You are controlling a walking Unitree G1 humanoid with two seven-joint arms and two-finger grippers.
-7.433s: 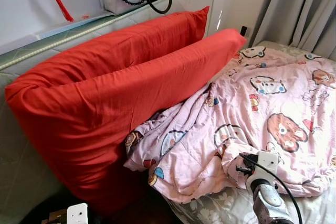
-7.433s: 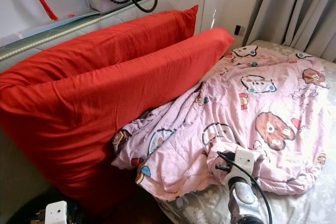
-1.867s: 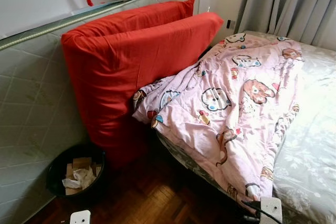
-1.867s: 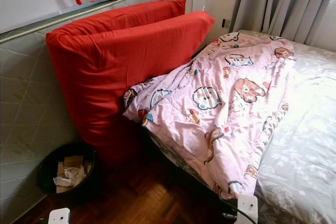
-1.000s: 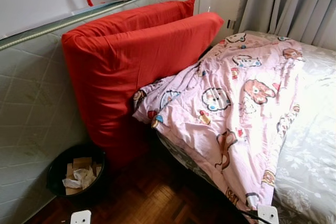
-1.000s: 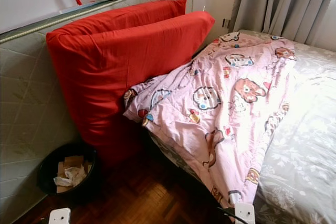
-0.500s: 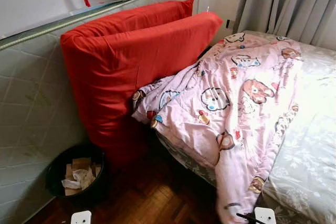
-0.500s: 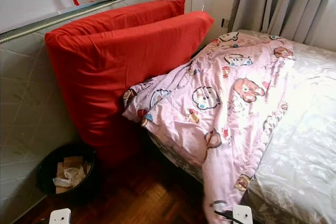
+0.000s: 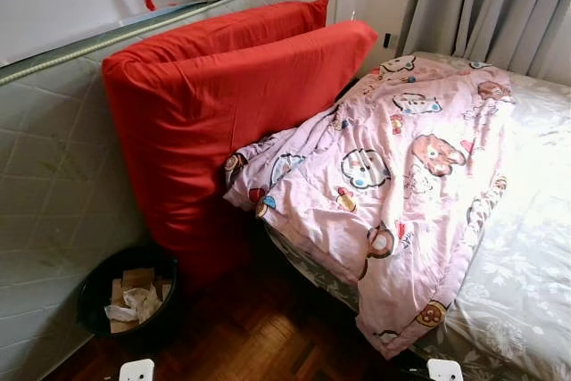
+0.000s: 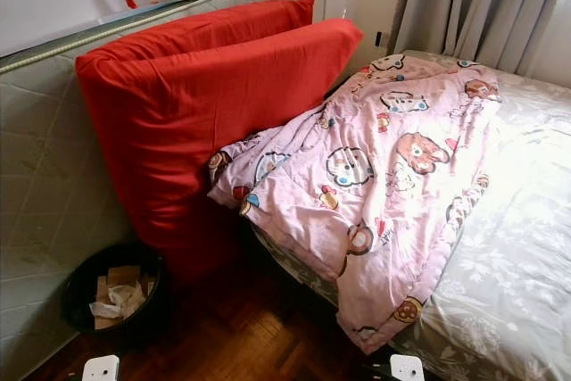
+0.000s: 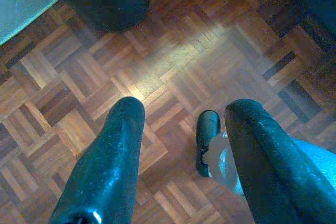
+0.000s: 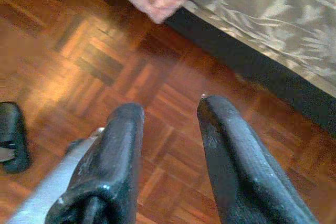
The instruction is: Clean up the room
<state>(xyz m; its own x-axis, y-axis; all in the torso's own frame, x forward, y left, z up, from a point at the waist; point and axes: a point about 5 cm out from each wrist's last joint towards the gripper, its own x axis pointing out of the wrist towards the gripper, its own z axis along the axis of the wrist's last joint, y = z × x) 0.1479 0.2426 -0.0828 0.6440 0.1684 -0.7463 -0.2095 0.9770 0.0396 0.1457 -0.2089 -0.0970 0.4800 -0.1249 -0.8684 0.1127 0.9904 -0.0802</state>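
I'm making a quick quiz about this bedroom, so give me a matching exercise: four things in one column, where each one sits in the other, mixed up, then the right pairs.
Things:
1. big red cushions
2. pink cartoon-print quilt
3. round black waste bin
4. grey pleated curtains

Places:
A. on the parquet floor, holding paper scraps
B. hanging behind the far side of the bed
C. standing on edge against the quilted headboard
D. spread over the bed, one corner drooping past its edge

Pairs: 1-C, 2-D, 3-A, 4-B

Open parquet floor (image 9: 268, 345) between bin (image 9: 125, 296) and bed (image 9: 526, 310).
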